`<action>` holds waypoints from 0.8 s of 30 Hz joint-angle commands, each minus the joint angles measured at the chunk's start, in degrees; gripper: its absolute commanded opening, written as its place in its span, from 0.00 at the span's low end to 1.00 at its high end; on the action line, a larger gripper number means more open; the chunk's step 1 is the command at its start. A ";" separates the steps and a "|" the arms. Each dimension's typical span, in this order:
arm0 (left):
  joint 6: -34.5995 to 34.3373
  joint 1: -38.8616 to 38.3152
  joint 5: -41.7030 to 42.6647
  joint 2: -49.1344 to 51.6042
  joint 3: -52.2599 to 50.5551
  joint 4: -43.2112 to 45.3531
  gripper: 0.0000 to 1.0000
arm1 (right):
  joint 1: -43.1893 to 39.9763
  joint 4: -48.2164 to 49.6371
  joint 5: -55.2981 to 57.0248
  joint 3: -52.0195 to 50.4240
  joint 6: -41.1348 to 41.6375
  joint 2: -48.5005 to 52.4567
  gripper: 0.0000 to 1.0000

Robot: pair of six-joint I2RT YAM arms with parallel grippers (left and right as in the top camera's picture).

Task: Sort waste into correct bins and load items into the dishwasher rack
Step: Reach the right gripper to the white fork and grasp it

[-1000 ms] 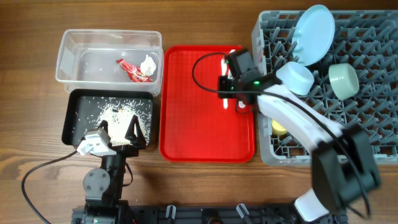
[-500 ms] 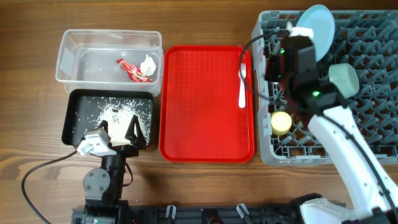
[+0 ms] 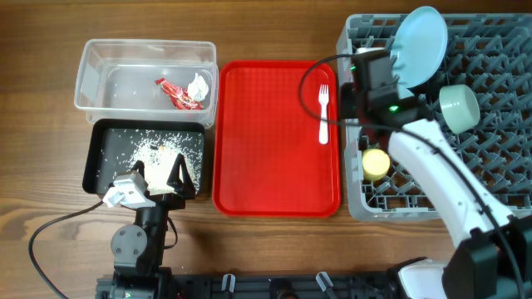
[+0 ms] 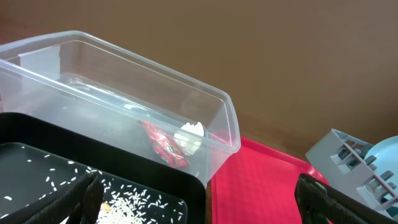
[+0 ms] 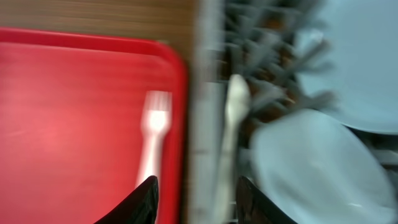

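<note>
Right gripper (image 5: 198,190): your fingers stand apart over the rack's (image 3: 499,124) left edge, clamping nothing.
Spoon (image 5: 232,118): blurred, lying in the rack just inside that edge.
Fork (image 3: 323,112): flat on the red tray (image 3: 266,141), beside the rack.
Left gripper (image 3: 158,173): yours gapes wide above the black tray (image 3: 104,137) of rice (image 3: 162,151).

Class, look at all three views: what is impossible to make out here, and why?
Right wrist view: motion blur smears the white spoon; how it sits in the dishwasher rack is unclear.
Overhead: the right arm hides that spoon.
Left wrist view: frame edge cuts off the rack.
</note>
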 commanded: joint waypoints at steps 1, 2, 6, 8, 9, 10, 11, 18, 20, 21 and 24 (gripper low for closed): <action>0.68 0.31 -0.96 -0.09 -0.11 -0.13 1.00 | 6.93 1.16 -1.51 0.07 0.17 -1.84 0.42; 0.68 0.31 -0.96 -0.09 -0.11 -0.13 1.00 | 8.39 1.66 -1.53 0.07 0.87 -1.27 0.42; 0.68 0.28 -0.98 -0.11 -0.11 -0.13 1.00 | 10.82 4.57 3.10 0.07 4.35 3.76 0.42; 0.68 0.31 -0.96 -0.09 -0.11 -0.13 1.00 | 10.47 6.69 6.82 0.07 5.20 7.80 0.41; 0.68 0.31 -0.96 -0.09 -0.11 -0.13 1.00 | 10.25 7.98 7.63 0.07 4.74 9.99 0.42; 0.68 0.31 -0.96 -0.09 -0.11 -0.13 1.00 | 9.97 9.35 8.04 0.07 4.15 12.17 0.41; 0.68 0.28 -0.96 -0.09 -0.11 -0.13 1.00 | 9.79 10.36 8.22 0.07 3.43 13.68 0.41; 0.68 0.31 -0.96 -0.09 -0.11 -0.13 1.00 | 9.46 14.91 12.66 0.07 1.62 20.83 0.44; 0.68 0.28 -0.96 -0.09 -0.11 -0.13 1.00 | 9.18 15.54 12.72 0.07 1.44 21.16 0.44; 0.68 0.28 -0.96 -0.09 -0.11 -0.13 1.00 | 8.87 15.56 12.74 0.07 1.44 21.46 0.44; 0.68 0.28 -0.96 -0.04 -0.11 -0.13 1.00 | 7.58 15.41 10.97 0.07 1.66 22.56 0.44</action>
